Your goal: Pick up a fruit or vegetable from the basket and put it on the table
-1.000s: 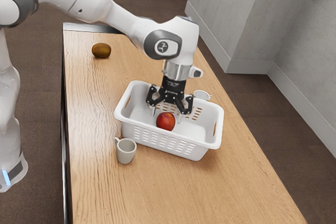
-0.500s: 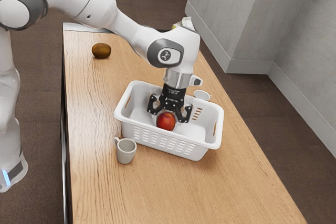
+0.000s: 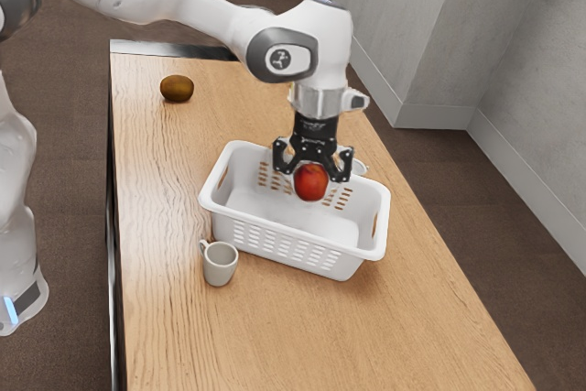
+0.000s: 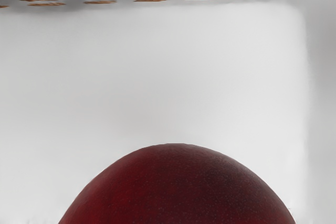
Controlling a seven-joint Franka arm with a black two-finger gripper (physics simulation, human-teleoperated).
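Pincer, closed on red fruit, raised within a white basket.
Pincer [image 3: 312, 177]: fingers parted by the fruit's breadth, one to each flank, gripping it. Between them, red fruit [image 3: 310, 186], probably an apple; lately on the basket floor, now lifted off it with the hand, so the picking-up looks achieved and the setting-down remains. Below and around the pincer, basket [image 3: 343, 261], upright; whether the fruit's underside clears the rim cannot fairly be told from this angle. Above the pincer, arm [image 3: 206, 17], entering from the exterior view's left, risen slightly, hand pointing nearly straight down. Outward from the pincer: grey mug [image 3: 220, 266], upright, just beside the basket; bare table [image 3: 165, 190] beyond its wall, a likely landing place; farthest, brown fruit [image 3: 177, 89], well apart.
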